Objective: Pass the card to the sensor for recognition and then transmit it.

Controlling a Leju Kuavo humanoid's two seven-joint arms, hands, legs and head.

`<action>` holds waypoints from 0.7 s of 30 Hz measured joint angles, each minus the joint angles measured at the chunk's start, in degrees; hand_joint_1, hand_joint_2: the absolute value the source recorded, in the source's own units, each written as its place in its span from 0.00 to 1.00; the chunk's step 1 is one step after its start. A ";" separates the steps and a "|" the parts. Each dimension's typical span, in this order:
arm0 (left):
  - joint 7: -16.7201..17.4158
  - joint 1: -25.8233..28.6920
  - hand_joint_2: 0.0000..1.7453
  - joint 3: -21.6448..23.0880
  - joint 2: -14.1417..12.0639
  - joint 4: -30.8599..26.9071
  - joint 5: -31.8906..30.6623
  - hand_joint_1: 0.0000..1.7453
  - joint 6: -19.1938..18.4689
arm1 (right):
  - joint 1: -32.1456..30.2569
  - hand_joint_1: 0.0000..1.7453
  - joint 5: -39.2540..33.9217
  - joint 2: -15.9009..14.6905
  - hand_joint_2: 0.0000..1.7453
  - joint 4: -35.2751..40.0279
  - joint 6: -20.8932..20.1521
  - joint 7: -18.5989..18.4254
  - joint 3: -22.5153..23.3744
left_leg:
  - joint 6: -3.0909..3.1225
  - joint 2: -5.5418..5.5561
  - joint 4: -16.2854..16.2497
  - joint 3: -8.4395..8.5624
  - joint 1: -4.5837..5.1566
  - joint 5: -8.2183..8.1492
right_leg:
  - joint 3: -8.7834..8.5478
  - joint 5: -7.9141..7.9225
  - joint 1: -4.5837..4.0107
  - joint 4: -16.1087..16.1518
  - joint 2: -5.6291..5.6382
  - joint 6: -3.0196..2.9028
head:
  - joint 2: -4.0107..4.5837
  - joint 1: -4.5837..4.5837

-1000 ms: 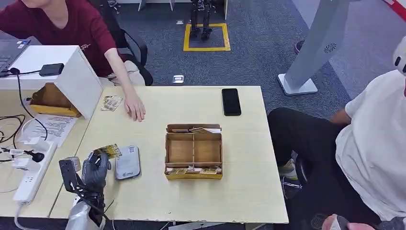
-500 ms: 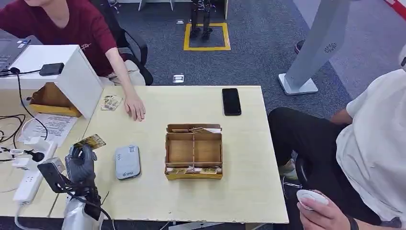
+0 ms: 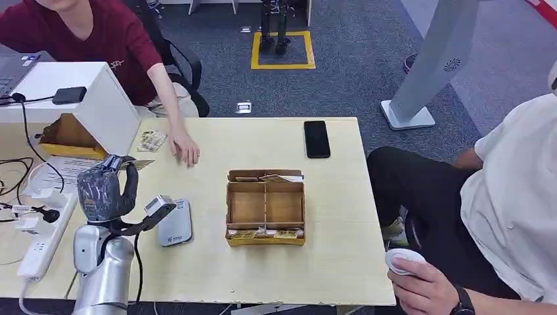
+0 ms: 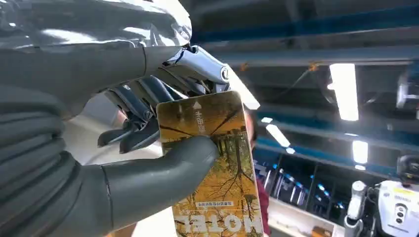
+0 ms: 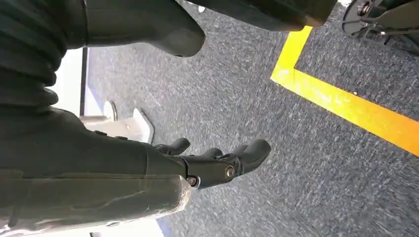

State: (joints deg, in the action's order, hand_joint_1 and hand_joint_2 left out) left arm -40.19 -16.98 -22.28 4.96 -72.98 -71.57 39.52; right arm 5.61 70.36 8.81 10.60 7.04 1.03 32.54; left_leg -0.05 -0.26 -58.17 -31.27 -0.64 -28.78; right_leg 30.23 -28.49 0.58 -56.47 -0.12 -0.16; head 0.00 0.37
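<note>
Your left hand [image 3: 105, 187] grips the card [image 4: 212, 168] between thumb and fingers, raised above the table's [image 3: 341, 262] near-left corner, beside the grey sensor [image 3: 175, 222] and short of the person's hand [image 3: 186, 148] at the far left. The right hand [image 5: 217, 163] hangs with fingers apart, holding nothing. The thumb covers little of the card — a quick reach could twist it loose, or the person could miss it.
</note>
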 joint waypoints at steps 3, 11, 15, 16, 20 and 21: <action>0.02 -1.35 1.00 -2.12 0.85 -2.18 -8.39 1.00 0.02 | 0.27 0.00 0.85 0.07 1.00 0.02 -0.17 -0.17 -0.07 | 0.00 0.03 0.00 -0.02 0.00 0.00 | 0.02 0.00 0.00 0.00 -0.02 0.00 | 0.00 0.02; 2.54 -5.54 1.00 -5.94 1.68 -3.41 -14.57 1.00 0.04 | 0.47 0.00 1.51 0.15 1.00 0.02 -0.26 -0.04 -0.15 | 0.00 0.02 0.00 -0.02 -0.02 0.00 | 0.02 0.00 -0.01 -0.02 -0.01 0.00 | 0.00 0.00; 5.42 -5.89 1.00 -5.94 1.59 -3.69 -15.83 1.00 0.04 | 0.46 0.00 1.68 0.17 1.00 0.02 -0.24 0.02 -0.15 | 0.00 0.01 0.00 -0.03 -0.02 0.00 | 0.02 0.00 -0.01 -0.02 0.00 -0.01 | 0.00 0.00; 5.82 -5.98 1.00 -5.94 1.53 -3.69 -15.90 1.00 0.04 | 0.47 0.00 1.75 0.17 1.00 0.02 -0.24 0.00 -0.15 | 0.00 0.02 0.00 -0.03 -0.01 0.00 | 0.02 0.00 -0.01 -0.02 -0.01 -0.01 | 0.00 0.00; 8.79 -6.16 1.00 -5.94 0.83 -3.69 -15.50 1.00 0.04 | 0.50 0.00 2.03 0.20 1.00 0.02 -0.24 0.11 -0.15 | 0.00 -0.01 0.00 -0.04 -0.01 0.00 | 0.05 0.00 -0.01 -0.02 0.01 -0.01 | 0.00 0.00; 9.05 -6.16 1.00 -5.92 0.68 -3.69 -15.44 1.00 0.04 | 0.51 0.00 2.03 0.24 1.00 0.02 -0.24 0.15 -0.15 | 0.00 -0.01 0.00 -0.04 -0.01 0.00 | 0.05 0.00 -0.01 -0.02 0.03 -0.01 | 0.00 0.00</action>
State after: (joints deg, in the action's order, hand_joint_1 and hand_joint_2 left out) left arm -31.15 -23.14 -28.20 5.64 -76.67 -87.01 39.56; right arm 6.12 72.39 9.05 10.62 6.80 1.18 32.39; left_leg -0.05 -0.27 -58.17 -31.31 -0.66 -28.79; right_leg 30.28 -28.49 0.57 -56.49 -0.09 -0.16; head 0.00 0.37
